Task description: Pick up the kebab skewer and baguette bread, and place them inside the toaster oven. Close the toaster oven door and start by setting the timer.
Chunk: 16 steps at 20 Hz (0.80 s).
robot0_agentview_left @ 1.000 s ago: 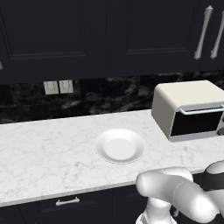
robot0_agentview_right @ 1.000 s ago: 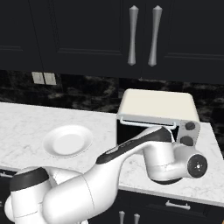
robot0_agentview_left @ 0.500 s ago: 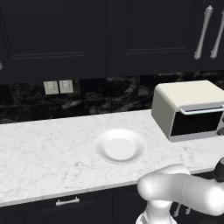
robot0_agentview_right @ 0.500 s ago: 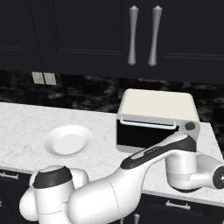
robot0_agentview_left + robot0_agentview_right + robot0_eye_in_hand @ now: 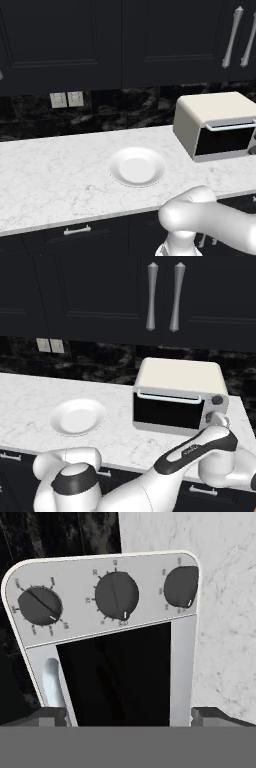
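Now the pincer point(image 5: 127, 719) stands wide open and empty, facing the toaster oven point(image 5: 180, 393) at the right end of the tabletop point(image 5: 50, 180). Its door point(image 5: 167, 412) looks shut, so the timer step seems in hand. Next, the tips must close around one dial point(image 5: 116, 596). The white plate point(image 5: 137, 166) sits bare; skewer and baguette aren't visible.

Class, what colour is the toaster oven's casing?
The toaster oven casing is cream-beige, with a dark glass door; the right base view shows it best.
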Tool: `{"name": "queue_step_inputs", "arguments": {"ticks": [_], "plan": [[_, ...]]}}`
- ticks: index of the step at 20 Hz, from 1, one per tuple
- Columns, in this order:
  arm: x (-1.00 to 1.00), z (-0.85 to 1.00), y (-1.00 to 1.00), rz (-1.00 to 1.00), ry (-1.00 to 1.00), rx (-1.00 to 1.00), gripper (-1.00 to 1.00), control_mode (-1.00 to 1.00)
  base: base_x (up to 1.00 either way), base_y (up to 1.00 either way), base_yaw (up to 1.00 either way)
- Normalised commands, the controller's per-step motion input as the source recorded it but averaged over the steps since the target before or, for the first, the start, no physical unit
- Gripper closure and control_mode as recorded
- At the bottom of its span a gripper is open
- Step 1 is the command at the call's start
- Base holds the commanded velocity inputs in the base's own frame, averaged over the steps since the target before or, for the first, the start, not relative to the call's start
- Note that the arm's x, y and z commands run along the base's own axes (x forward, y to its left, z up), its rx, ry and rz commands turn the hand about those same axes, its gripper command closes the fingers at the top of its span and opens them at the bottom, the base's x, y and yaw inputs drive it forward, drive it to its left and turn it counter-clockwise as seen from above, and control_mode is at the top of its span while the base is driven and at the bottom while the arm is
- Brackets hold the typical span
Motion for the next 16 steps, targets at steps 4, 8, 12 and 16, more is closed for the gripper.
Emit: {"name": "queue_step_inputs", "arguments": {"ticks": [4,8,12,16], "plan": [[0.15,0.0,0.1,-0.16,-0.14,0.14,-1.0,-1.0,0.0,0.0,0.0],[0.15,0.0,0.0,-0.2,-0.04,0.02,-1.0,-1.0,0.0,0.0,0.0],[0.23,0.0,0.04,-0.21,0.0,-0.03,-1.0,-1.0,0.0,0.0,0.0],[0.42,0.0,0.0,-0.15,0.0,-0.03,-1.0,-1.0,0.0,0.0,0.0]]}}
